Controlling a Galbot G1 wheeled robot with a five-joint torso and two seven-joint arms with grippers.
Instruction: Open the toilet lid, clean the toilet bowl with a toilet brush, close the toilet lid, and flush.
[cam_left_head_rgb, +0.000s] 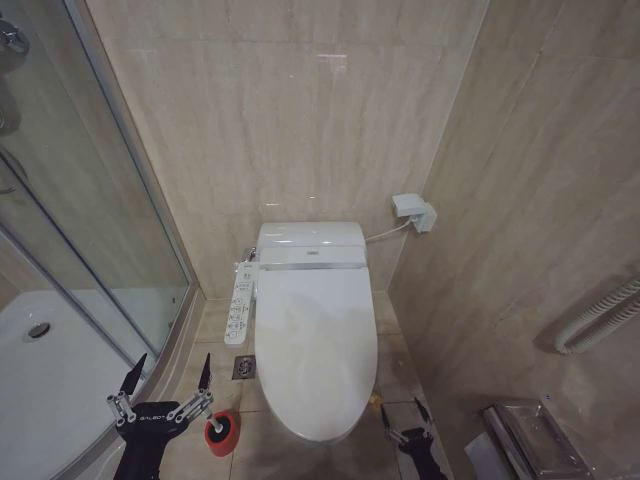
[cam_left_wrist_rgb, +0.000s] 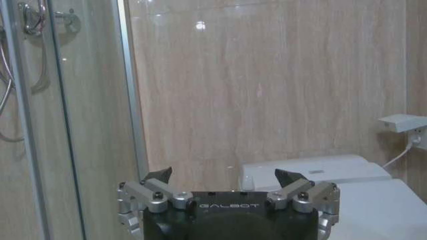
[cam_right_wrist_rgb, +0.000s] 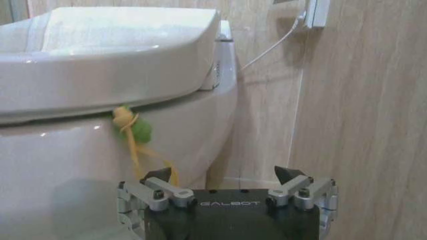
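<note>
The toilet lid (cam_left_head_rgb: 315, 345) lies flat and closed over the toilet bowl (cam_left_head_rgb: 372, 392), which stands against the beige tiled wall (cam_left_head_rgb: 300, 110) with its white button panel arm (cam_left_head_rgb: 241, 305) along the robot's left side. A yellow-green loop tag (cam_right_wrist_rgb: 132, 131) hangs from the lid's edge on the robot's right side, dangling against the bowl's outer wall just in front of the right tool (cam_right_wrist_rgb: 227, 176). That right tool sits low beside the bowl, near the floor at the bottom of the head view (cam_left_head_rgb: 405, 422), its fingers spread apart and holding nothing. The left tool (cam_left_head_rgb: 170, 378) hovers on the other side of the bowl, close to the curved edge of the shower tray (cam_left_head_rgb: 60, 390), likewise released with its two dark fingertips (cam_left_head_rgb: 205, 366) wide apart; in its own wrist view (cam_left_wrist_rgb: 227, 176) it faces the wall and the glass shower door (cam_left_wrist_rgb: 67, 125), with the back part of the toilet beyond it. The red cup holder (cam_left_head_rgb: 222, 433) of the toilet brush stands on the floor tiles (cam_left_head_rgb: 215, 325) just beside the left tool and near the front left of the bowl; the brush's handle cannot be made out clearly. A white wall socket (cam_left_head_rgb: 414, 211) with a cable sits to the right of the toilet's rear housing.
</note>
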